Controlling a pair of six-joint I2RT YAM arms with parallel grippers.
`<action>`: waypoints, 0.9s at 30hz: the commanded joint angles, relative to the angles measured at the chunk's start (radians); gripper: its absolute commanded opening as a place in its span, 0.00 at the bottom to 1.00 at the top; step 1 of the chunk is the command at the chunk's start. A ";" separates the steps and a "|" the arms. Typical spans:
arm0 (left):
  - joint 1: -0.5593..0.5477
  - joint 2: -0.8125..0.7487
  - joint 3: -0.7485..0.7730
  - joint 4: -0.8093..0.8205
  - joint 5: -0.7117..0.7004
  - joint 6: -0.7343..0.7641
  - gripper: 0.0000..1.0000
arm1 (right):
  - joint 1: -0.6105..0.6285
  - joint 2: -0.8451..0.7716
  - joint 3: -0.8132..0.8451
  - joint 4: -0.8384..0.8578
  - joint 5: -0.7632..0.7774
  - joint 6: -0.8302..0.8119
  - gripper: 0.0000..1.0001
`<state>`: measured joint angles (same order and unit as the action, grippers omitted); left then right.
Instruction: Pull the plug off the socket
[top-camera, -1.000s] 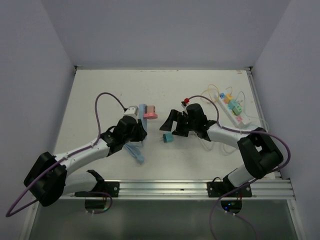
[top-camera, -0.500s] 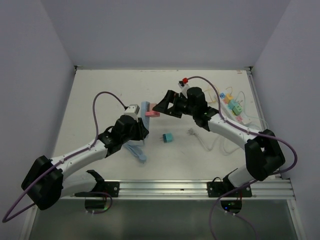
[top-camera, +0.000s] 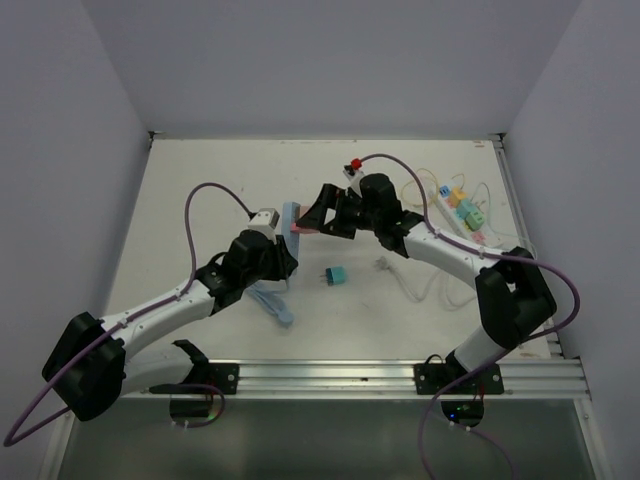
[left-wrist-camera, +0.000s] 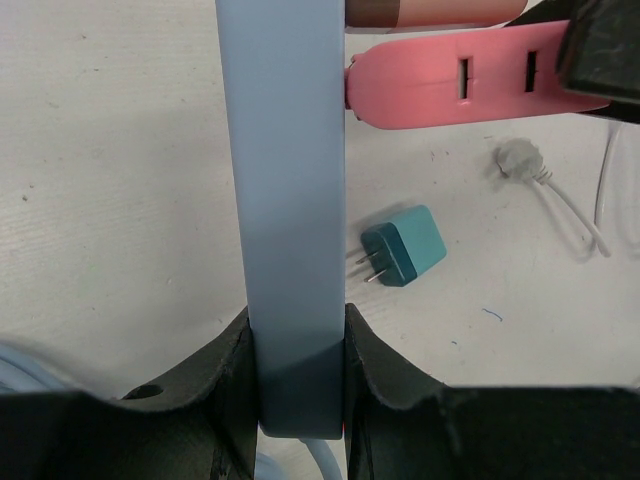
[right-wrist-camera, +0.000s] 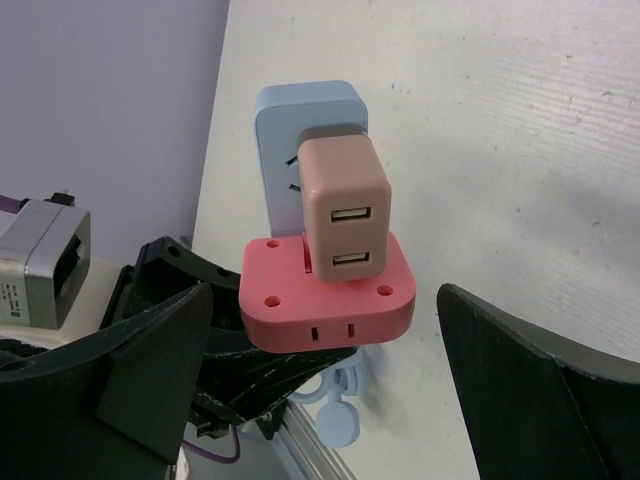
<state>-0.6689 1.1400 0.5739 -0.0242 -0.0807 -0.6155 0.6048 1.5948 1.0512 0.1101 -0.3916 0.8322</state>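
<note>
The pink plug is seated in the right face of the light blue socket strip, in the upper part of the left wrist view. Its long axis lies across the frame, so it points toward the right edge, square to the strip, whose own long axis runs up the middle of the picture. Two slots show on the plug's upward face. A tan charger sits just above it against the same strip.

The left gripper is clamped on the strip's lower end, one finger pressed on each side. The right gripper is spread wide, its fingers flanking the pink plug with a gap on each side.

Only the right wrist view shows the plug end-on, with the charger's two USB ports and the small holes in the pink face. Only the left wrist view shows the plug's full length. In it a black right finger overlaps the plug's far end, though whether they touch I cannot tell.

In the top view a teal plug lies loose on the table at centre frame. A white cable is to its right, and a white power strip with coloured plugs lies at the upper right
</note>
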 joint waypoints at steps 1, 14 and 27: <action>0.002 -0.029 0.030 0.112 0.001 0.028 0.00 | 0.013 0.020 0.052 -0.026 -0.016 -0.019 0.98; 0.000 -0.028 0.026 0.106 -0.028 0.028 0.00 | 0.030 0.034 0.047 -0.006 -0.020 -0.025 0.51; 0.043 0.012 -0.012 0.078 -0.174 0.017 0.00 | 0.024 -0.058 -0.025 -0.044 -0.015 -0.039 0.00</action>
<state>-0.6697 1.1450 0.5697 -0.0139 -0.1108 -0.6044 0.6342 1.6154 1.0443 0.0925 -0.3992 0.8158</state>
